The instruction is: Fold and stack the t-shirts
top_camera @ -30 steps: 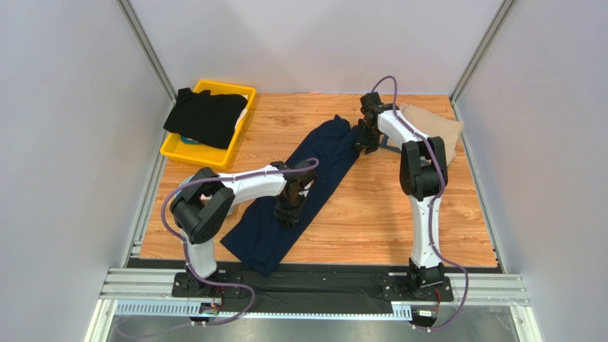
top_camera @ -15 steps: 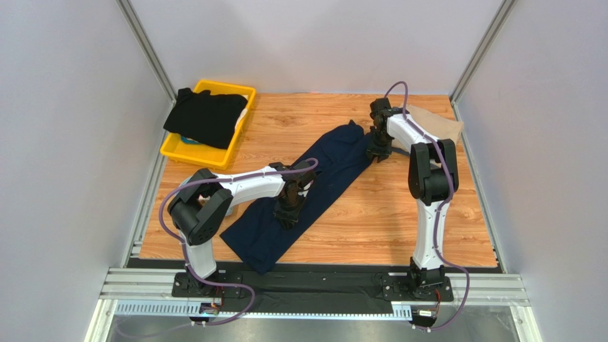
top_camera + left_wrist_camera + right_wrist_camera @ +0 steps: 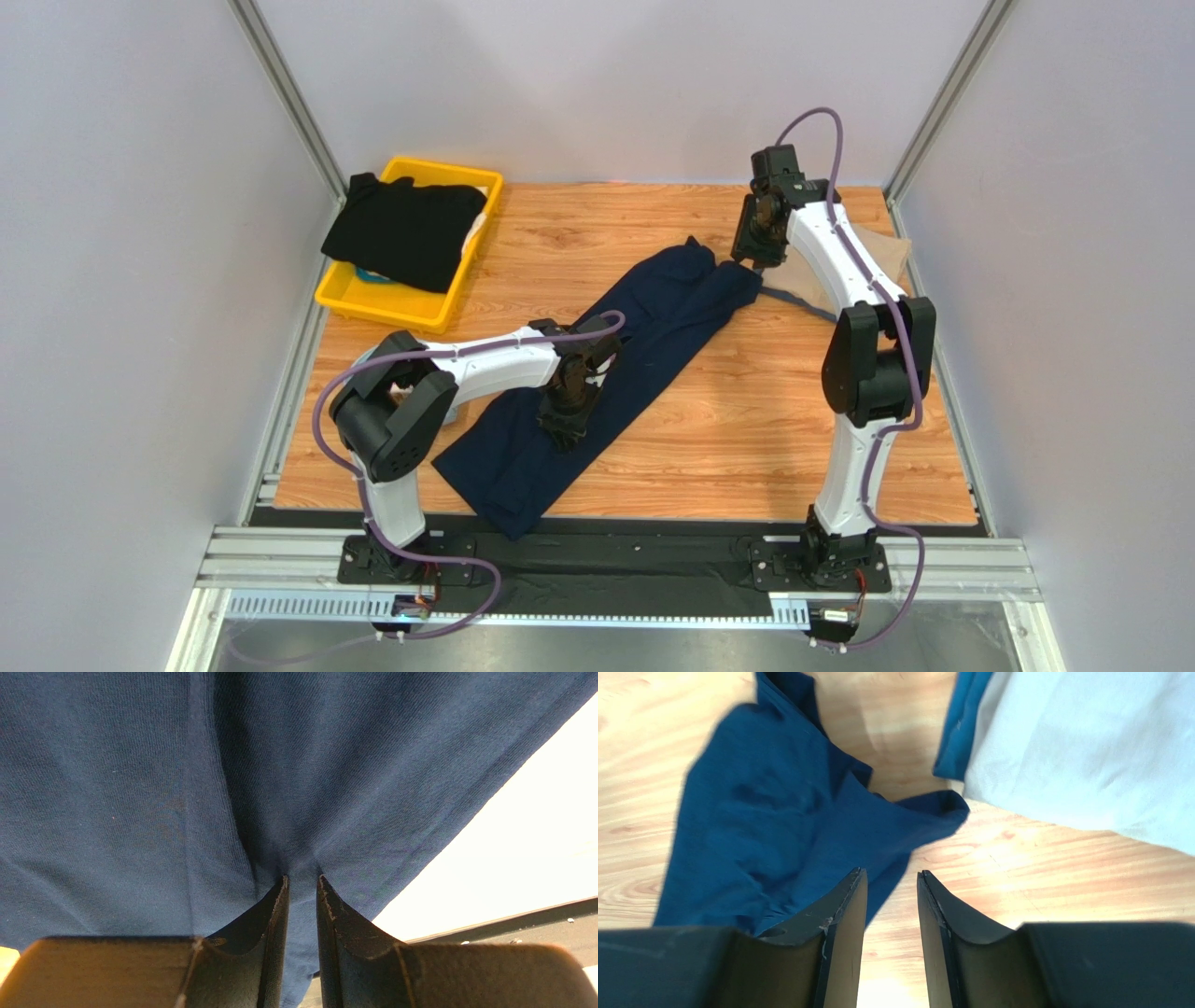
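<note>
The dark navy t-shirt (image 3: 617, 357) lies as a long diagonal strip across the wooden table. My left gripper (image 3: 561, 417) presses down on its lower half. In the left wrist view the left gripper (image 3: 302, 878) is slightly open, its tips resting on the navy cloth (image 3: 140, 798). My right gripper (image 3: 751, 255) hangs above the shirt's far end, its jaws a little apart and empty (image 3: 891, 873). The navy shirt (image 3: 787, 826) lies below it. The tan t-shirt (image 3: 849, 259) lies at the back right and looks pale in the right wrist view (image 3: 1088, 749). The black t-shirt (image 3: 407, 231) drapes over the bin.
A yellow plastic bin (image 3: 368, 297) stands at the back left, with a bit of light blue showing under the black shirt. Grey walls and metal posts close in the table on three sides. A strip of blue cloth (image 3: 962, 721) lies along the tan shirt's edge.
My right gripper pulled the navy shirt's far end to the right, let it go, then rose toward the back. The left gripper has stayed in place on the shirt.
</note>
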Controlling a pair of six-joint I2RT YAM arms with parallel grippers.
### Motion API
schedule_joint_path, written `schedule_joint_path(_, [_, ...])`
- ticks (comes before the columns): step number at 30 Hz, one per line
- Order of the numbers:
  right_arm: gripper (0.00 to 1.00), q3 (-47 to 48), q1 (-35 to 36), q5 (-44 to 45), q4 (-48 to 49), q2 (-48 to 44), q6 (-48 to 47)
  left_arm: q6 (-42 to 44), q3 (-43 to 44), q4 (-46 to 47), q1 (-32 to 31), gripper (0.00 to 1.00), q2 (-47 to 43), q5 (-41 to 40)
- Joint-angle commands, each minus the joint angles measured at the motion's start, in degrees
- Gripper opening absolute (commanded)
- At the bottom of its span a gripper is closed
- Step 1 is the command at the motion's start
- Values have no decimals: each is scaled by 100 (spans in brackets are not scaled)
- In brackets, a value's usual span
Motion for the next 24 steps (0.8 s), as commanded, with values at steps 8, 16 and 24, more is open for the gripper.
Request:
schedule_joint_path(8, [35, 920, -29, 4, -250, 1311, 14, 88, -302, -144, -15, 28, 283, -184])
schedule_joint_path(16, [34, 902, -20, 110, -154, 1760, 93, 106, -381, -118, -15, 28, 327, -166])
schedule_joint_path(24, [34, 1376, -20, 22, -259, 2182, 111, 62, -592, -39, -24, 28, 327, -26])
